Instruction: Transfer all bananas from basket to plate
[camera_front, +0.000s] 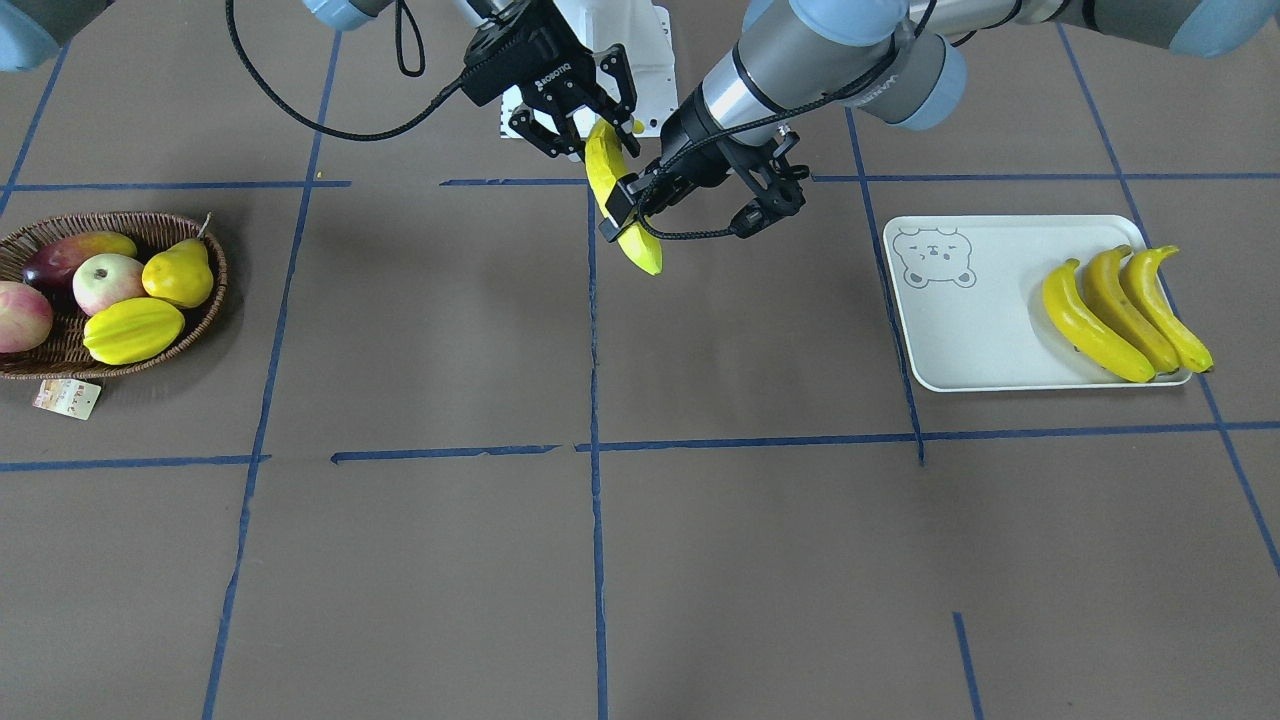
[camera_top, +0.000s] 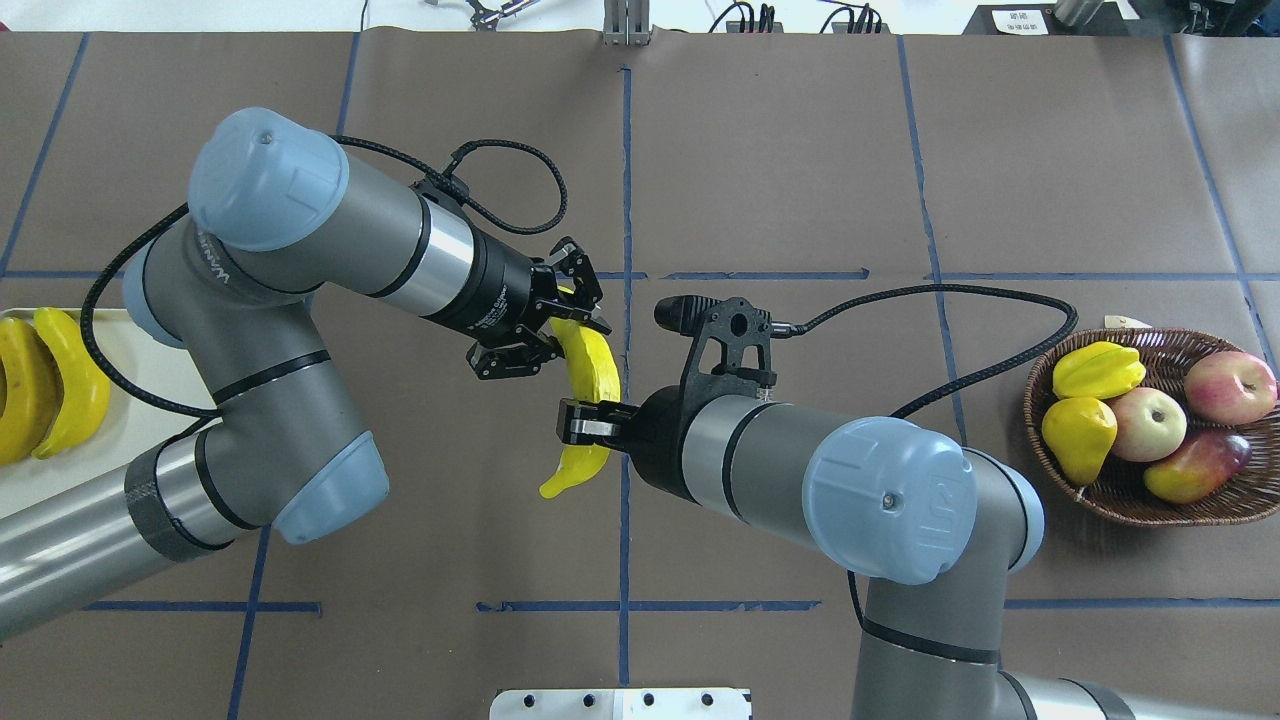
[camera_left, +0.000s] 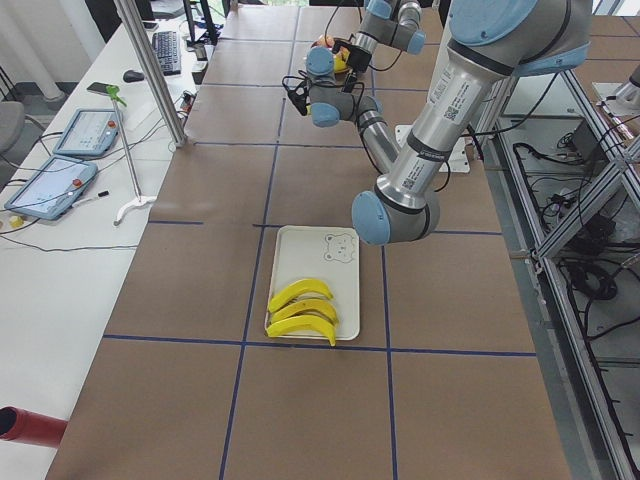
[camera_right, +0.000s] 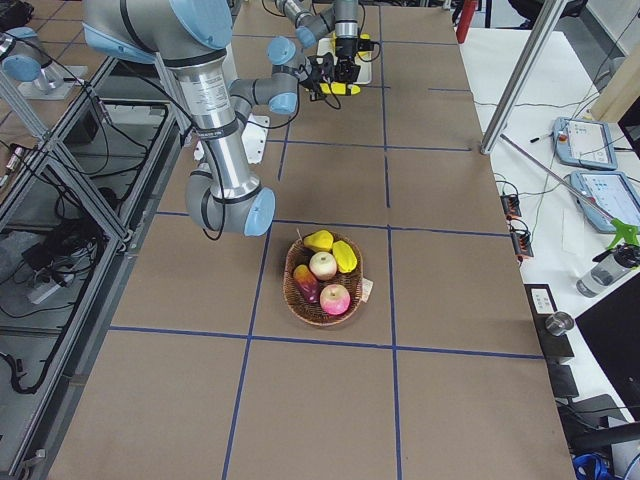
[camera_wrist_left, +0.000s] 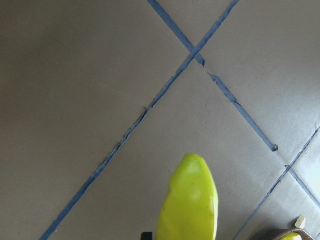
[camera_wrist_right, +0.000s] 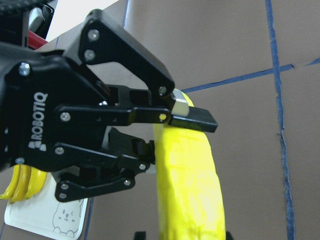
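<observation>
One yellow banana (camera_front: 640, 250) hangs in the air over the middle of the table, held by my left gripper. My left gripper (camera_front: 628, 203) is shut across its middle. My right gripper (camera_front: 600, 130) is letting go of the end nearer my base. In the overhead view the banana (camera_top: 597, 375) runs between the left gripper (camera_top: 555, 330) and the right gripper (camera_top: 590, 420). The left wrist view shows only its tip (camera_wrist_left: 190, 200). Three bananas (camera_front: 1110, 320) lie side by side on the plate (camera_front: 960, 330). The basket (camera_front: 212, 295) stands far off on the other side.
The basket holds a yellow starfruit (camera_front: 133, 330), a yellow pear (camera_front: 180, 273), two apples and a dark red mango. A paper tag (camera_front: 67, 397) lies beside its rim. Blue tape lines cross the brown table. A white mounting plate (camera_front: 650, 60) sits at my base.
</observation>
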